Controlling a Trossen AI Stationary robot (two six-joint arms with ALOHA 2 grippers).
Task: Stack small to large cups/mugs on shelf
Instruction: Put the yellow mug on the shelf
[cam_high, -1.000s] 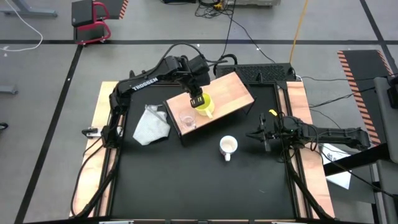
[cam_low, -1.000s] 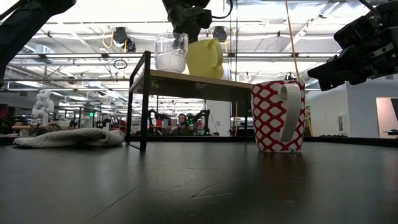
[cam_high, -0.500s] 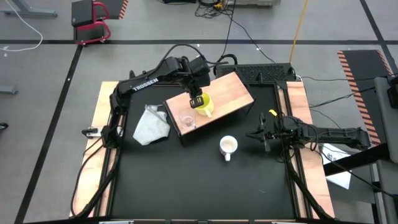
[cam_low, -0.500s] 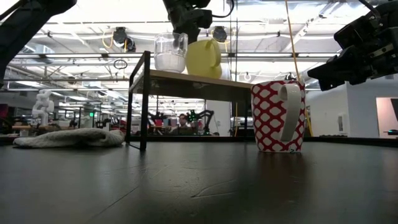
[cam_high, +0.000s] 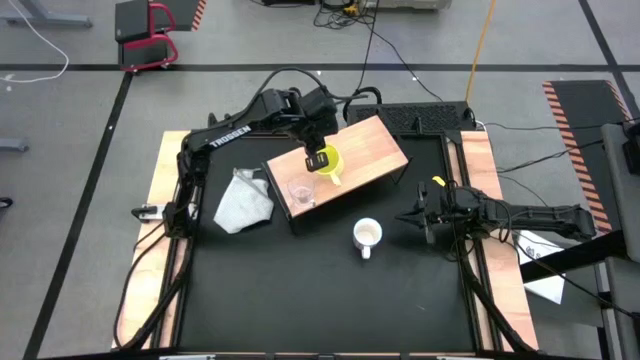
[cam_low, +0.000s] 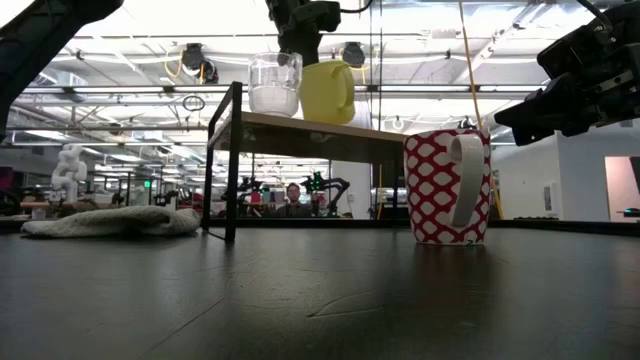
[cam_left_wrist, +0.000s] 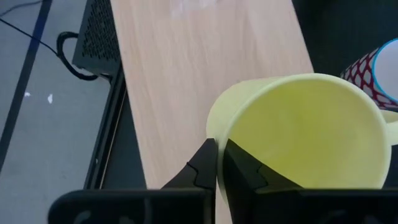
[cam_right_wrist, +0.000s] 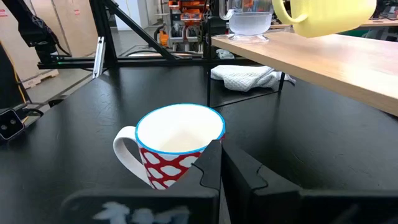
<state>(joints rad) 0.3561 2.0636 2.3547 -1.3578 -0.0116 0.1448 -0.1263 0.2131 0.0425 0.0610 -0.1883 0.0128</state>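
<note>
My left gripper (cam_high: 319, 158) is over the wood-topped shelf (cam_high: 368, 145), shut on the yellow mug (cam_high: 328, 165), which also shows in the low view (cam_low: 328, 92). The small clear glass cup (cam_high: 299, 192) stands on its base at the shelf's near-left end (cam_low: 274, 86). The white mug with the red pattern (cam_high: 367, 236) stands on its base on the black tabletop, handle toward the near edge (cam_low: 447, 186). My right gripper (cam_high: 421, 218) is shut and empty to the right of it, with the mug just ahead of its fingers (cam_right_wrist: 177, 146). My left gripper holds the yellow mug by its rim (cam_left_wrist: 214, 134). One finger (cam_left_wrist: 244, 169) is inside the mug and the other (cam_left_wrist: 200, 167) is outside, pinching the wall. The fingers come from above, pointing down. The mug hangs tilted, open end up, seemingly just clear of the shelf top (cam_right_wrist: 323, 18).
A crumpled white-grey cloth (cam_high: 243, 200) lies on the table left of the shelf. A black perforated box (cam_high: 425, 118) stands behind the shelf at the far edge. Light wooden strips (cam_high: 478, 160) border the table. The near half of the black tabletop (cam_high: 300, 300) holds nothing.
My left gripper has gone a little up and toward the table's far edge with the yellow mug, staying shut on its rim. The mug has shifted with it over the shelf top, away from the glass cup.
</note>
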